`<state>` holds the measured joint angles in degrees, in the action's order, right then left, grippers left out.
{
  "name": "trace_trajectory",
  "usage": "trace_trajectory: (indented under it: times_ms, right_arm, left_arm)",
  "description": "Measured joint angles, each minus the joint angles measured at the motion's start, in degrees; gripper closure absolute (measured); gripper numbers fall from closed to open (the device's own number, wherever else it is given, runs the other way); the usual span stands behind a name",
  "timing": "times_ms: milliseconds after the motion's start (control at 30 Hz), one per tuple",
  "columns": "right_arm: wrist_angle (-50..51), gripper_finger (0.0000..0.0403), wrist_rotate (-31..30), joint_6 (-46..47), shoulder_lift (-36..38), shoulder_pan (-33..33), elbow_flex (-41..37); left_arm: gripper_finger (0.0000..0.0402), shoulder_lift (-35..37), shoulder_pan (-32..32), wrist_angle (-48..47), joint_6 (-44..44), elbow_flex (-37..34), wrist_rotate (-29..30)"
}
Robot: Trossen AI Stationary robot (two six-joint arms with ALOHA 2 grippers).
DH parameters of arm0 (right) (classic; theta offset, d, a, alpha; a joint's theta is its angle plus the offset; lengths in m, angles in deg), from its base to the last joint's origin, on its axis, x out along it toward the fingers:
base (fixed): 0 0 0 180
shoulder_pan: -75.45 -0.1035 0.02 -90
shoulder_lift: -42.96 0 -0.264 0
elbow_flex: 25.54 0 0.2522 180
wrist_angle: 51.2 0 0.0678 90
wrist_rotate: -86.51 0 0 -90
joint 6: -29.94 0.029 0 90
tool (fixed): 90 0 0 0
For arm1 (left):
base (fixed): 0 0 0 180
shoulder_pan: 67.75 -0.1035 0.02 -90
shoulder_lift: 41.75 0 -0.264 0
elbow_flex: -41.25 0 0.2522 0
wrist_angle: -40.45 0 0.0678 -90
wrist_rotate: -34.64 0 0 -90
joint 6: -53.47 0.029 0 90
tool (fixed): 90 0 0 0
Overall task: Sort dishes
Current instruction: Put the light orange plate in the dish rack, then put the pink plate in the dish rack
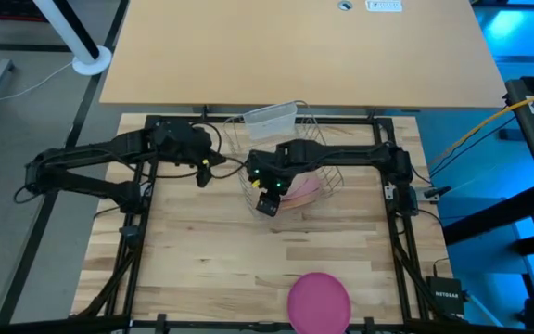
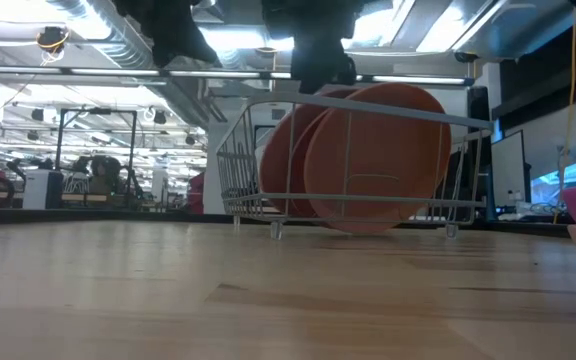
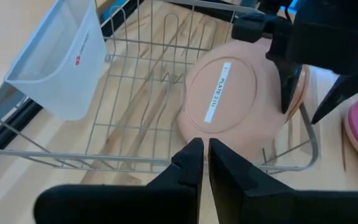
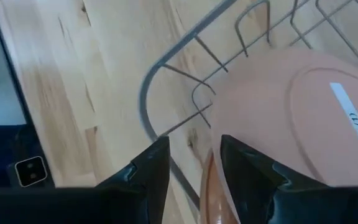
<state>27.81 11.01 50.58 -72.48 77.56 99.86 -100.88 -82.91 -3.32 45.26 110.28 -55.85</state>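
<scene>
The plates (image 2: 373, 160) stand on edge in the wire rack (image 1: 315, 130) at frame centre, so the right gripper (image 4: 191, 168) comes from above, fingers spread astride a rim, not yet gripping. Left gripper (image 3: 201, 163) waits beside, clenched on nothing. A magenta plate (image 1: 319, 300) sits on the table (image 1: 221, 250), bottom centre.

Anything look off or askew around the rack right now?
Nothing damaged or spilled. The plates lean tilted in the wire rack, not upright. One magenta plate sits apart at the table's near edge.
</scene>
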Motion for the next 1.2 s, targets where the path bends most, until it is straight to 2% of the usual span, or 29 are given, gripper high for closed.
trace_trajectory:
  times_ms: [267,400,700,967,1200]
  right_arm:
    - [7.45,0.0253,-8.29,0.46,-0.58,0.22,0.11]
    - [10.16,0.0253,-8.62,0.58,-0.66,0.15,0.02]
    - [8.81,0.0253,-8.37,0.59,-0.82,0.15,2.49]
    - [8.47,0.0253,-9.44,0.57,-0.82,0.15,9.55]
    - [15.09,0.0253,-11.54,0.55,-0.82,0.15,21.76]
  left_arm:
    - [0.0385,-0.09,0.00,-1.02,-0.83,0.00,-0.09]
    - [0.0385,-0.09,0.00,-1.02,-0.82,0.00,-0.08]
    - [0.0385,-0.11,0.00,-1.02,-0.81,0.00,-0.07]
    - [0.0385,-0.11,0.00,-1.00,-0.81,0.00,0.79]
    - [0.0385,-0.11,2.15,-0.42,-3.80,0.00,0.69]
